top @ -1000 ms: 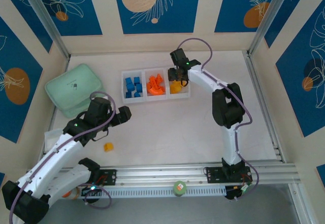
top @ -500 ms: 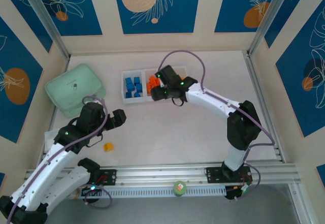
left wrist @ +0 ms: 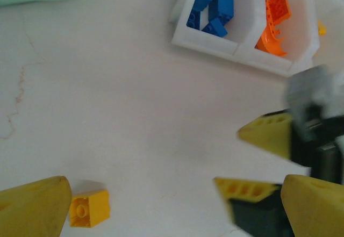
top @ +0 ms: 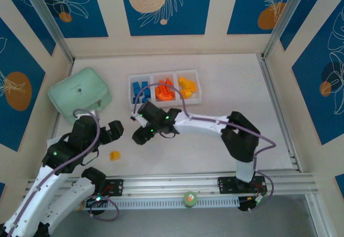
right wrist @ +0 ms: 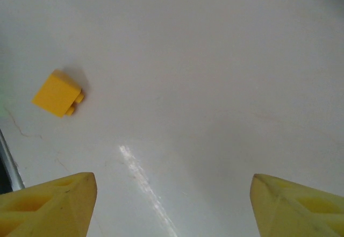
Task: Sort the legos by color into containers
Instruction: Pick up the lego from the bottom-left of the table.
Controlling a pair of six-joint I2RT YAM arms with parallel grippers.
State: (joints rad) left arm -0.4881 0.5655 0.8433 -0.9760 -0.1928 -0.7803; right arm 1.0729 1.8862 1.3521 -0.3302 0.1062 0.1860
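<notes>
White surface (top: 226, 86): a lone yellow lego (top: 114, 155) lies near left, the filled tray (top: 161, 104) farther back. Right gripper (right wrist: 172, 194) and left gripper (left wrist: 173, 191), both wide, hover near it. The lego is likely light, rigid and slick, so pinch its flat sides.

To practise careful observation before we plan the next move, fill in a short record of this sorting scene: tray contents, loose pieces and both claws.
Tray: three compartments in a row
Left compartment: blue bricks
Middle compartment: orange-red bricks
Right compartment: yellow bricks
Loose, outside tray: one yellow brick
Left claw: open, empty
Right claw: open, empty
Left of tray: mint-green case
</notes>
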